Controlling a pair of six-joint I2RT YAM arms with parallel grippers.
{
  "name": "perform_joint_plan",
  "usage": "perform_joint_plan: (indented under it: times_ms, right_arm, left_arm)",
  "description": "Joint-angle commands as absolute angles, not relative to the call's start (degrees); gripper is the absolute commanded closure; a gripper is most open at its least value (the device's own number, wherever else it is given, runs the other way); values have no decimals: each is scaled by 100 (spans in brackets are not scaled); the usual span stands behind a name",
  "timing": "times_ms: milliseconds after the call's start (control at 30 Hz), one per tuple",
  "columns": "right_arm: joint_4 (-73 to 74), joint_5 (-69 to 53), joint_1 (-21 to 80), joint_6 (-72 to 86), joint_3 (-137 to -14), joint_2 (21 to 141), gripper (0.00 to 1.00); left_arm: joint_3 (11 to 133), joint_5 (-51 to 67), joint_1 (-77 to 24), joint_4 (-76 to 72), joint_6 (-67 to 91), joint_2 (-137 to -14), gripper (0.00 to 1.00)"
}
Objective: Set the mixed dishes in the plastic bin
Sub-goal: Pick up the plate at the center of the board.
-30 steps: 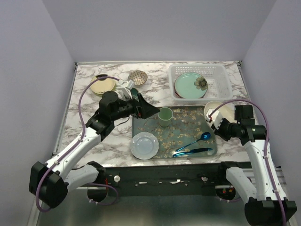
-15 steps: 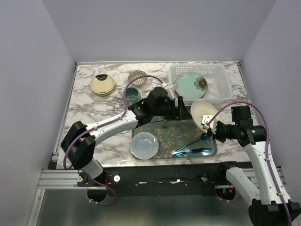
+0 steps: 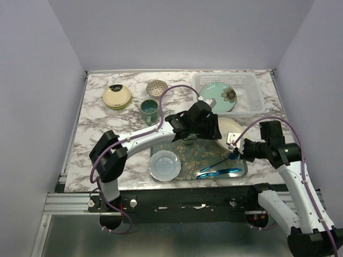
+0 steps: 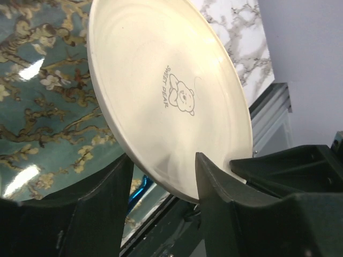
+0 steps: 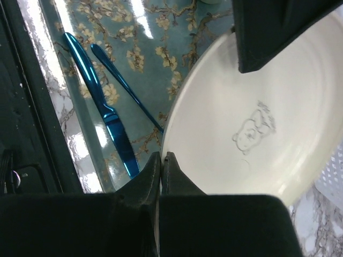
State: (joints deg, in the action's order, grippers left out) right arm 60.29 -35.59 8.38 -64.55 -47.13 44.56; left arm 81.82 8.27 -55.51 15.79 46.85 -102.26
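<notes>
A cream plate [image 3: 229,130] with a bear drawing [image 4: 179,96] hangs tilted above the right end of the tray. My right gripper [image 3: 236,145] is shut on its near rim [image 5: 162,155]. My left gripper [image 3: 210,126] has reached across from the left. Its jaws stand open astride the plate's opposite rim [image 4: 163,157], with a gap on the left finger's side. The white plastic bin [image 3: 252,85] stands at the back right with a teal flowered plate [image 3: 217,97] in it. Elsewhere lie a yellow plate [image 3: 117,95], a speckled bowl [image 3: 156,87], a teal mug [image 3: 149,110] and a pale blue plate [image 3: 164,165].
The patterned metal tray [image 3: 206,156] sits at front centre, printed with blossoming branches. It holds a blue knife [image 5: 102,96] and spoon [image 5: 126,88], and a green cup [image 3: 187,141] mostly hidden by the left arm. The left arm spans the table's middle.
The left arm swung right from the green cup to the cream plate and its jaws narrowed around the rim. The right gripper kept hold of the plate and shifted it slightly left.
</notes>
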Motion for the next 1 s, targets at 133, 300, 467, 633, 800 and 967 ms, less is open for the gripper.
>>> perform_joint_plan:
  times_ms: [133,300,467,633,800,967]
  right_arm:
    - [5643,-3568,1055,-6197,-4684,4377,96]
    - [5678,-3919,1081,-6047,-4676,4307,93]
    - [5450,-4491,1081,-5398,-4605,4175,70]
    - [5151,-4579,1072,-4266,-4956,4052,39]
    - [4641,-4789,1011,-3332,-5247,4121,16]
    - [4159,-5009,311,-2394,-5432,4297,12]
  left_arm:
    - [8402,158,-5590,2188,4166,-10152,82]
    - [8359,272,-5590,2057,4096,-10011,98]
    - [8174,325,-5468,1828,4034,-9774,100]
    - [8068,501,-5151,1644,3990,-9624,100]
    - [8296,615,-4686,1608,3902,-9659,100]
    - [8700,800,-4255,1635,3867,-9957,100]
